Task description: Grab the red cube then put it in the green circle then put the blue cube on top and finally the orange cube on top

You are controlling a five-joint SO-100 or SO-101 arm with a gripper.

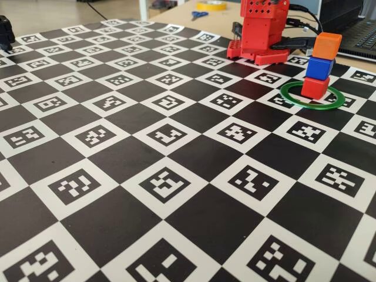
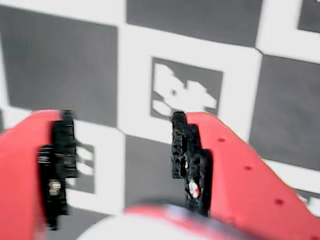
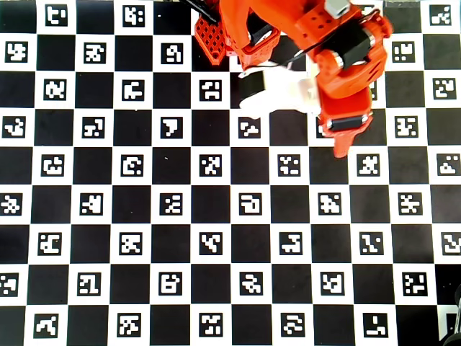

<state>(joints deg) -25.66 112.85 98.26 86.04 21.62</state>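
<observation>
Hovering empty, my end effector [image 2: 122, 165] hangs spread over the checkered counter [image 1: 176, 194], clear of the green circle [image 1: 312, 97]. Inside that ring stands the red cube [image 1: 315, 87], the blue cube [image 1: 320, 67] on it, the orange cube [image 1: 326, 44] on top. The cubes look light, stiff and smooth, best pinched on opposite flat faces. Scissors [image 1: 198, 14] and yellow tape [image 1: 211, 5] lie well beyond the ring; nothing blocks it.

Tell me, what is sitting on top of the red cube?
In the fixed view, the blue cube sits on the red cube, and the orange cube sits on the blue one. The stack stands inside the green circle. The overhead view does not show the stack.
</observation>
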